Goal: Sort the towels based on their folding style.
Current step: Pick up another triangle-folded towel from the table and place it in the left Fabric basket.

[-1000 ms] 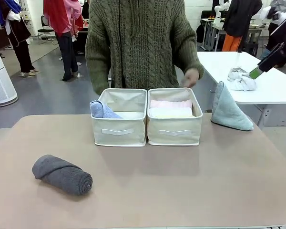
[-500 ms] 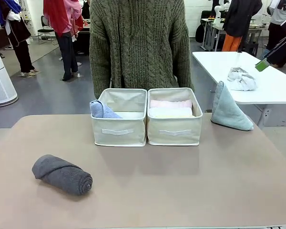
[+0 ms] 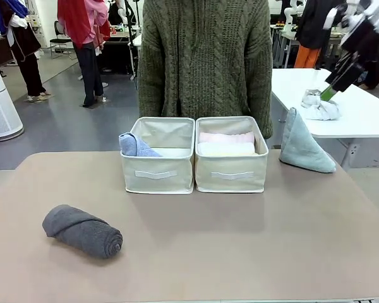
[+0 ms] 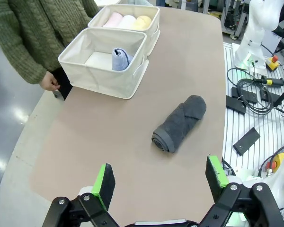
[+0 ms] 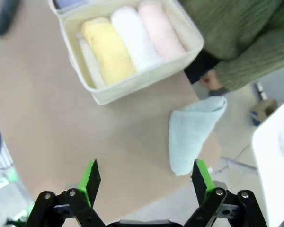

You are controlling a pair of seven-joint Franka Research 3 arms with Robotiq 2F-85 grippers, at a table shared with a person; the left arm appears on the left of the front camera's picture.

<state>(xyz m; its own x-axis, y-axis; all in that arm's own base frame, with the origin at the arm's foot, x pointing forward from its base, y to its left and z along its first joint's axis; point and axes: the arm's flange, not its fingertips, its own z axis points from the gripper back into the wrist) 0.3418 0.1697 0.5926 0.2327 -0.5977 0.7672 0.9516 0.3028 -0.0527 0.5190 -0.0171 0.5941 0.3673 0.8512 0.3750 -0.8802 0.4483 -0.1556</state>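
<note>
A dark grey rolled towel (image 3: 82, 230) (image 4: 180, 124) lies at the near left of the table. A light blue towel (image 3: 136, 145) (image 4: 119, 59) sits in the left bin (image 3: 156, 180). Pink (image 5: 158, 30), white (image 5: 132, 38) and yellow (image 5: 106, 49) rolls lie side by side in the right bin (image 3: 232, 180) (image 5: 132, 87). A pale grey-green cone towel (image 3: 301, 149) (image 5: 191, 132) stands on the table right of the bins. My left gripper (image 4: 160, 177) hangs open above the table, short of the grey roll. My right gripper (image 5: 146, 177) (image 3: 331, 88) is open, high above the cone towel.
A person in a green knitted sweater (image 3: 205, 57) stands just behind the bins, one hand (image 5: 210, 80) hanging near the cone towel. A white table (image 3: 360, 110) with a crumpled cloth bundle (image 3: 319, 106) stands at the back right. Cables and tools (image 4: 255, 90) lie beside the table.
The person drew the hand back from the right bin and shifted to the right. My right gripper swung about at the upper right. The towels stayed put.
</note>
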